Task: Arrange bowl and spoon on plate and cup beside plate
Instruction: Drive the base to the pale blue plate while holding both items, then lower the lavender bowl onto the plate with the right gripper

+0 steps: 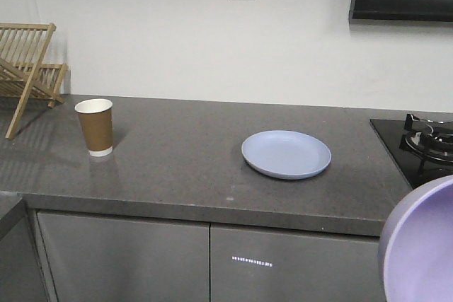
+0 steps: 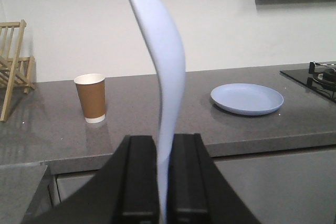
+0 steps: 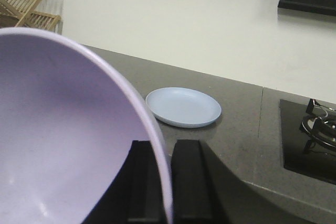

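1. A wooden rack (image 1: 28, 68) stands at the far left of the table (image 1: 177, 167), back by the wall.
2. The cup (image 1: 95, 126) stands upright on the table just right of the rack. Its mouth faces up, and it is well apart from the plate.
3. The left gripper (image 2: 166, 141) is closed narrow on the spoon (image 2: 167, 66). Its two black fingers pinch the spoon's lower end. The spoon rises edge-on to the left wrist camera in a curve that runs past the top of that view. It is held in the air, off the table and short of its front edge. From that camera it falls between the cup and the plate.
4. The plate (image 1: 286, 153) lies flat on the table, right of the middle, with its whole face showing.
5. The bowl (image 1: 421, 245) hangs in the air at the lower right of the front view, in front of the table's edge, tipped up on its side. The right gripper (image 3: 167, 148) clamps its rim, with one finger on the inner wall and the other on the outside.
6. A black stove (image 1: 417, 150) is set into the table's right end, apart from the plate.
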Available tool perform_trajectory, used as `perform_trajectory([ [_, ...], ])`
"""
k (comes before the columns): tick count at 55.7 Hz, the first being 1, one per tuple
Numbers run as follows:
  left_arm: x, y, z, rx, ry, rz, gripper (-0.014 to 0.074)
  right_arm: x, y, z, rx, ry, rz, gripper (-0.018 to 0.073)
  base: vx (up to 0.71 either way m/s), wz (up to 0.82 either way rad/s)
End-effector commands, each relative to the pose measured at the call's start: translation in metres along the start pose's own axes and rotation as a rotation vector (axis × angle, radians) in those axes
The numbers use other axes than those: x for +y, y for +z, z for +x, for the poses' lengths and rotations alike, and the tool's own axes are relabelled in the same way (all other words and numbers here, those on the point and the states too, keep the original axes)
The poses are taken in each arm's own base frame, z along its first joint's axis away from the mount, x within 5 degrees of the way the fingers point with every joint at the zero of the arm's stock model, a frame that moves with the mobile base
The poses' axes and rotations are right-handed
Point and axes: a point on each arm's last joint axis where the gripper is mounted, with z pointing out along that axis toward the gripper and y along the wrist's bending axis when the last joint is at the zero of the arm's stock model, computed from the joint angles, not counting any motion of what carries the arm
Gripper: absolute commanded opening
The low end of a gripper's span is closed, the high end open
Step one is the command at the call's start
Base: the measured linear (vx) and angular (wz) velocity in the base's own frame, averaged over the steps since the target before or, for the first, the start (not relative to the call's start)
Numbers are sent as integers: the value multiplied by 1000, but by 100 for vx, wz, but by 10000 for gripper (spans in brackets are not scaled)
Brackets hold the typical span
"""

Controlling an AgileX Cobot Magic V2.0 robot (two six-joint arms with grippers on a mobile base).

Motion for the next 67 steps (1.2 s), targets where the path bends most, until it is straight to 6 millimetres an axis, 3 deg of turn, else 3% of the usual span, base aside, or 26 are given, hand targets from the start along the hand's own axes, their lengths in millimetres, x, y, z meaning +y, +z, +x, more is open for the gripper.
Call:
perform_trajectory([
  [1, 0, -1, -14, -96, -18, 2, -4, -4, -2, -14, -89, 5, 41, -8, 38, -3],
  [67, 0, -1, -14, -95, -18, 2, -4, -4, -2, -15, -90, 5, 42, -8, 36, -10],
])
